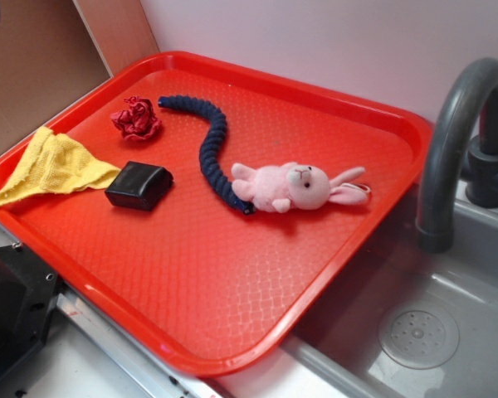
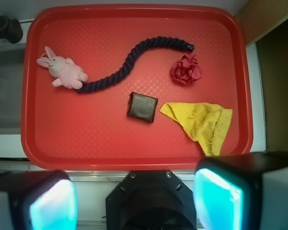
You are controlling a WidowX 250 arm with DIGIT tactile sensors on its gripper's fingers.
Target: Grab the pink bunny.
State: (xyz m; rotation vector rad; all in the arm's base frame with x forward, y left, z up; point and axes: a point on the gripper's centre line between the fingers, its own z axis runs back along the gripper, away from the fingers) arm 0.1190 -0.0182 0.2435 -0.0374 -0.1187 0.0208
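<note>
**rigwatcher:** where's the bunny sitting right now?

**me:** i'm on the remote feed. the pink bunny (image 1: 289, 187) is lying on its back on the red tray (image 1: 232, 282), toward the edge nearest the sink (image 1: 448, 332). ears point at the grey faucet (image 1: 456, 141), feet point back toward the middle of the tray. in the wrist view it's up in the top left corner (image 2: 62, 71).

**rigwatcher:** anything touching it?

**me:** yeah, the dark-blue braided rope (image 1: 207, 141) snakes across the tray and its near end sits right against the bunny's legs, looks like contact. the rest is well apart from it: a crumpled red fabric ball (image 1: 136, 118) by the rope's far end, a small black block (image 1: 139, 185) near the middle, and a yellow cloth (image 1: 54, 168) hanging over the tray's rim on the side away from the sink.

**rigwatcher:** and the gripper?

**me:** gripper (image 2: 134, 196) is high above the tray, nowhere near the bunny. in the wrist view both fingers (image 2: 216, 199) show at the bottom edge with their teal pads, spread wide with nothing between them. exterior cam doesn't show the gripper itself, just some dark hardware at the lower left edge that i can't make out.

**rigwatcher:** so the bunny's untouched.

**me:** yep, just lying there, face turned up toward the exterior cam.
</note>
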